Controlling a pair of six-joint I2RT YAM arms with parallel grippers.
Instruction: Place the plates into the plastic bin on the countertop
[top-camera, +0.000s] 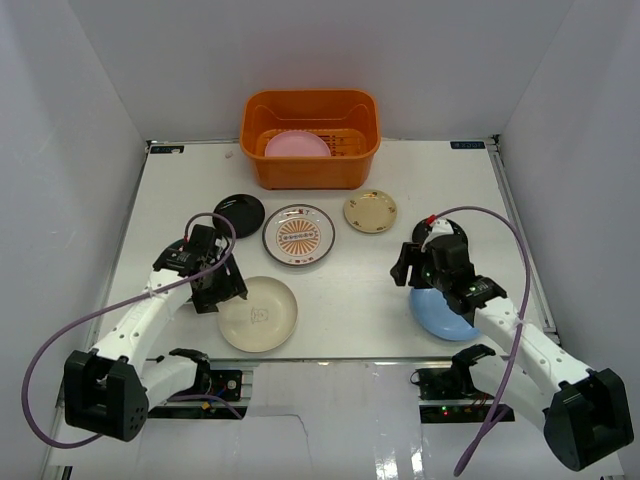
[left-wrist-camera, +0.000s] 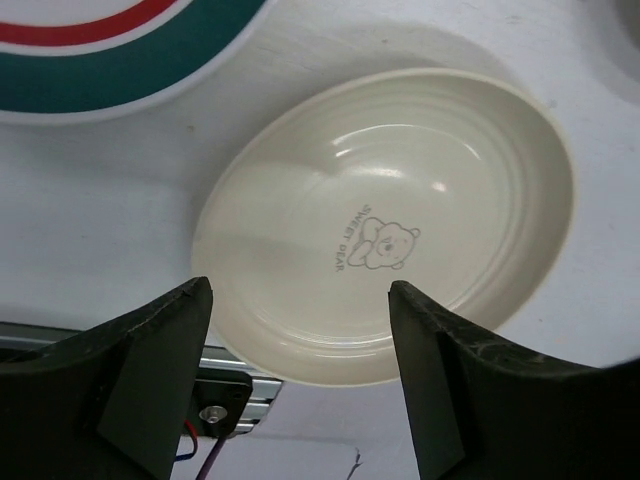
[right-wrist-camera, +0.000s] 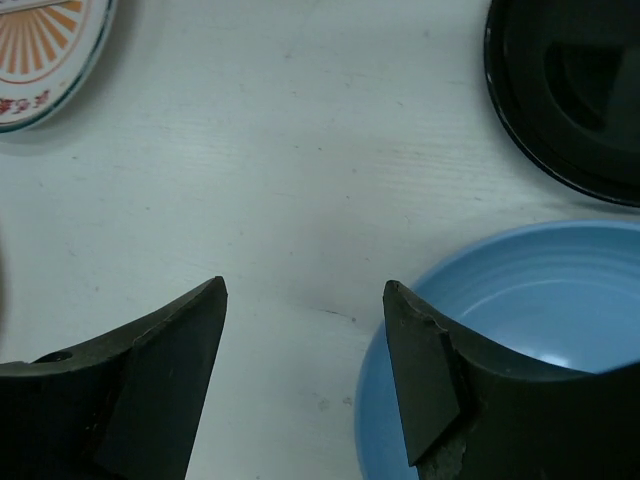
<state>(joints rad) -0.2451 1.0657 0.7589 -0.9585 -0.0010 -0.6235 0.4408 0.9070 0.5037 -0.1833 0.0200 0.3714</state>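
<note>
Status: early, about one plate in, seven to go.

Done: pink plate (top-camera: 297, 145) lies flat on the floor of the bin (top-camera: 310, 172). The bin sits at the far edge of the table (top-camera: 350, 290), centre. Can't tell if anything is stacked under the pink one.

Out on the table, none touching each other as far as I see:
- cream plate (left-wrist-camera: 390, 220), near edge, left of centre
- blue plate (right-wrist-camera: 520, 330), near edge, right side
- sunburst plate (top-camera: 298, 235), middle
- tan plate (top-camera: 370, 211), just right of the sunburst one, nearer the bin
- black plate (top-camera: 239, 213), left of the sunburst one
- second black plate (right-wrist-camera: 565, 90), beyond the blue one, mostly hidden under the right arm in the top view
- green-rimmed plate, left of the cream one, hidden under the left arm in the top view

Left claw (left-wrist-camera: 300, 290): wide, empty, hovering over the left side of the cream plate, with the plate showing between the fingers. Reads as lining up a rim grab, not yet closed.

Right claw (right-wrist-camera: 305, 290): also wide, empty. One finger overlaps the blue plate's left rim and the other is over bare table. Contact with the rim I can't tell.

My read: cream and blue go next, one per arm. Both are the farthest from the bin, so long carries. The bin has plenty of room beside and on top of the pink plate.
</note>
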